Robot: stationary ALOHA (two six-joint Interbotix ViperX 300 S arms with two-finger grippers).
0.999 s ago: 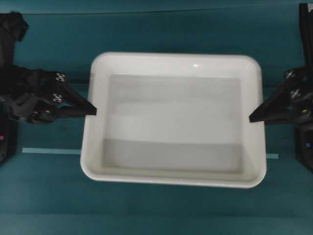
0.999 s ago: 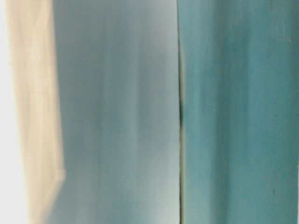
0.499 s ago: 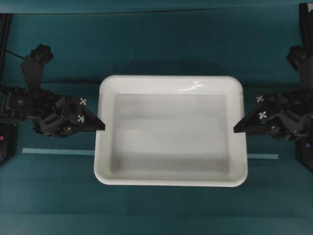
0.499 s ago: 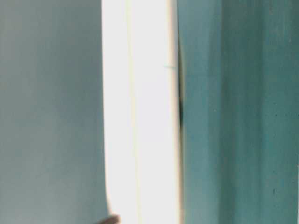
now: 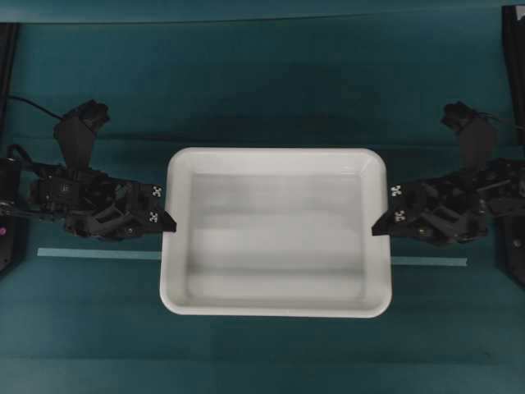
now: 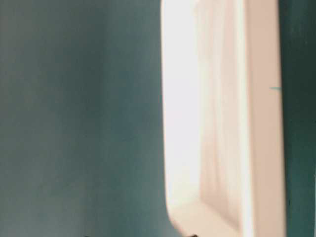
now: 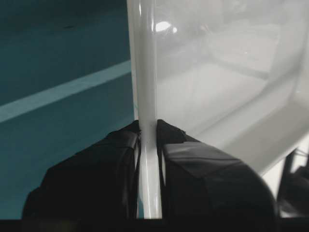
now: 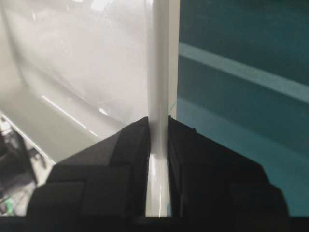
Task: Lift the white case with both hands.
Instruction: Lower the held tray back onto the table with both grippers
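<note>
Both grips are made: the left claw (image 5: 166, 222) and right claw (image 5: 379, 227) are clamped on the case (image 5: 275, 231) rim; whether it is clear of the desk (image 5: 262, 90) cannot be told.

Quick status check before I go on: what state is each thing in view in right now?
white case: upright, nothing in it, held by the rims of its two short sides.
left gripper: shut on the case's left rim, one finger each side.
right gripper: shut on the right rim likewise.

Right pincer (image 8: 158, 145) clamped on white case (image 8: 96, 63) rim, teal table (image 8: 241, 111), pale stripe (image 8: 241, 72)
</note>
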